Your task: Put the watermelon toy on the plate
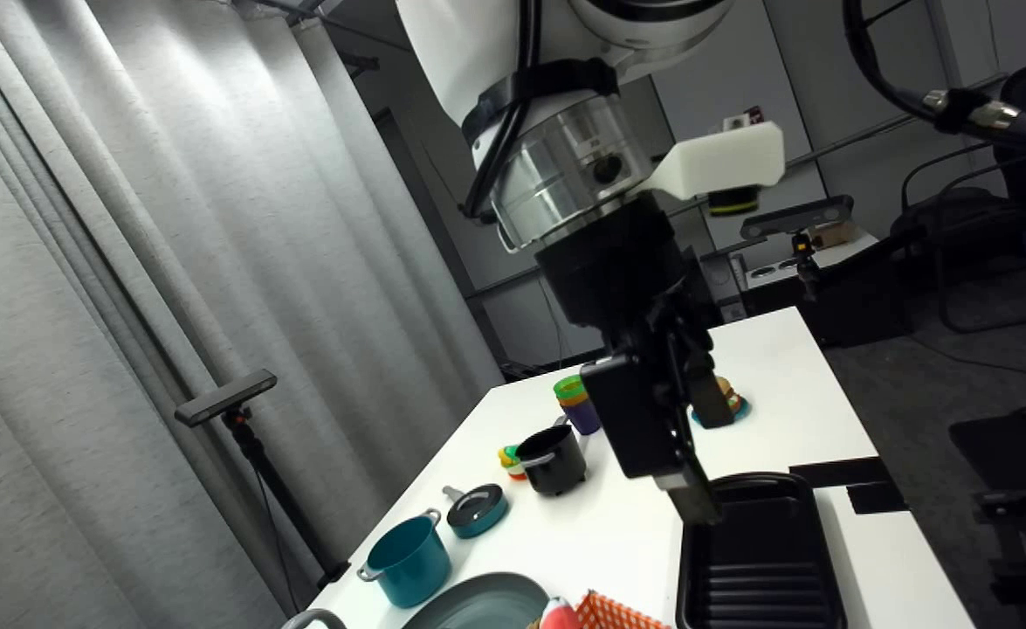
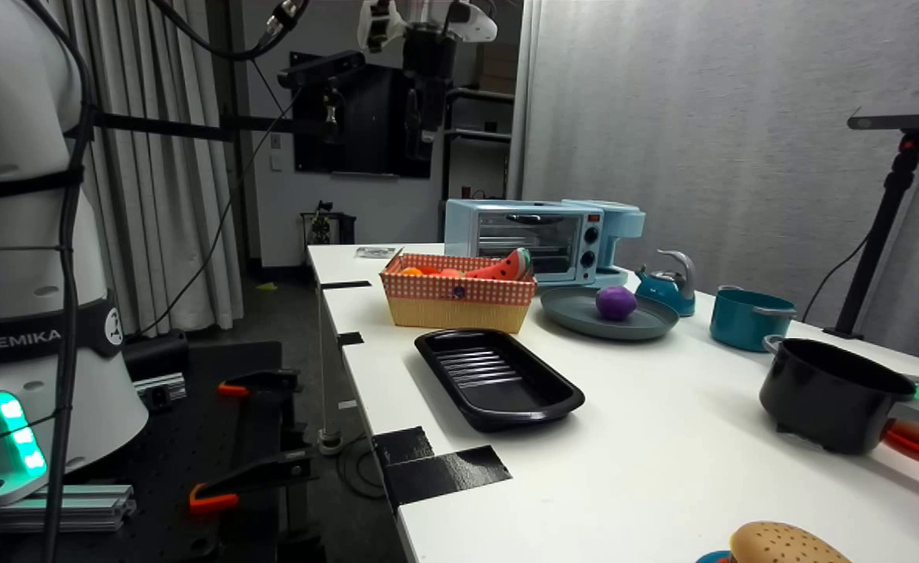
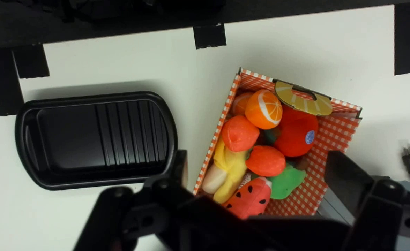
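- One watermelon toy (image 2: 506, 269) in the checked basket (image 2: 428, 314), its tip above the rim.
- Gripper (image 3: 259, 162): spread wide, nothing held, well above the basket.
- Probable handling: light, soft, not fragile; best pinched across its thickness near the raised end.

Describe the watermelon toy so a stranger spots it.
Beside the light-blue toaster oven sits a red-checked basket. The watermelon toy pokes above the basket's rim, at the end nearest the plate. Of everything visible inside, it alone shows black seeds.
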